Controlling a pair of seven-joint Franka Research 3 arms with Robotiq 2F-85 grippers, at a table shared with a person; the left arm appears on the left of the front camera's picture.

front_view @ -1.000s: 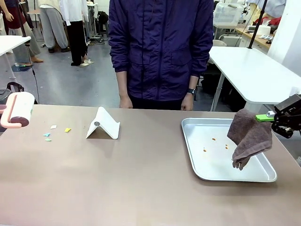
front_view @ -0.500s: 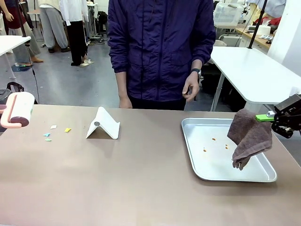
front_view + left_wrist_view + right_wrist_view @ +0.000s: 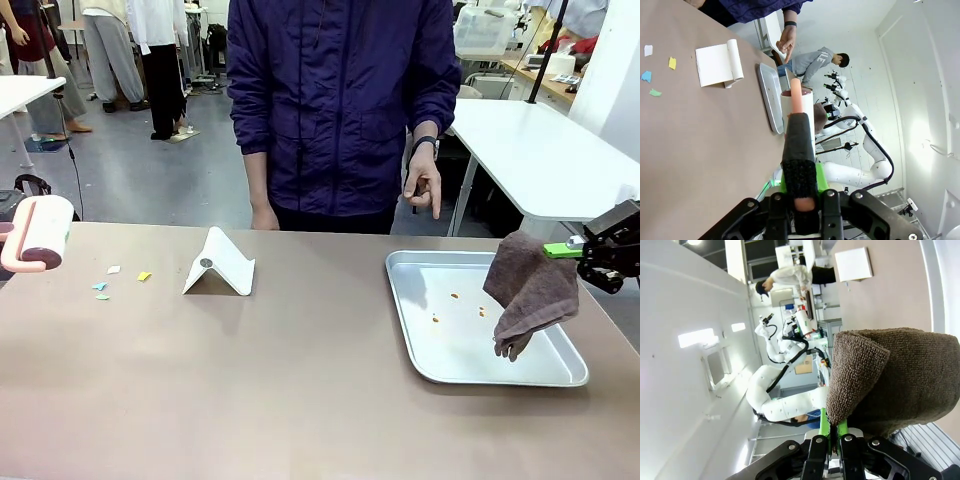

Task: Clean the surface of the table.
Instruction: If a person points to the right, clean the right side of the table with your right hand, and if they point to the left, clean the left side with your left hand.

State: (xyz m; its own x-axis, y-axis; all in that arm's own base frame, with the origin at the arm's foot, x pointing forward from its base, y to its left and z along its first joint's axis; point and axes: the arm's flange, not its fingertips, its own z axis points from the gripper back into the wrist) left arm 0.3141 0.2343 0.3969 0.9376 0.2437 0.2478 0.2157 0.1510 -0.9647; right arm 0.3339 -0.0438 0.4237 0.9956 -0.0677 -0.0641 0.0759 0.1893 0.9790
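Where the tan table (image 3: 300, 400) spans the front view, items stand as follows. Left edge: lint roller (image 3: 42, 232), its pink handle clamped in the left gripper (image 3: 799, 150). Near the far-left corner: coloured paper scraps (image 3: 110, 280); beside them, a white folded stand (image 3: 220, 265). Right side: silver tray (image 3: 420, 350) holding small crumbs (image 3: 455, 297). Over the tray's right edge: brown cloth (image 3: 530, 290), pinched in the right gripper (image 3: 570, 250). Past the far edge: a person's hand (image 3: 423, 188), finger pointing down.
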